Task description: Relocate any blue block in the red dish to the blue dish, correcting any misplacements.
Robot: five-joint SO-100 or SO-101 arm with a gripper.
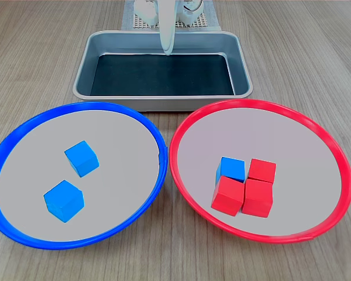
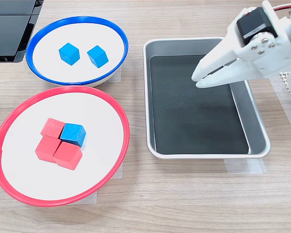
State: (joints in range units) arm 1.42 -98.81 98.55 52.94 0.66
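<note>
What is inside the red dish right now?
The red dish holds one blue block packed against three red cubes in a square cluster. Nothing covers them.

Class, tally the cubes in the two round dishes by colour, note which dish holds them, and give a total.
Blue cubes: 3, with two in the blue dish and one, the blue block, in the red dish.
Red cubes: 3, all in the red dish, clustered with the blue block.
Total: 6 cubes.
</note>
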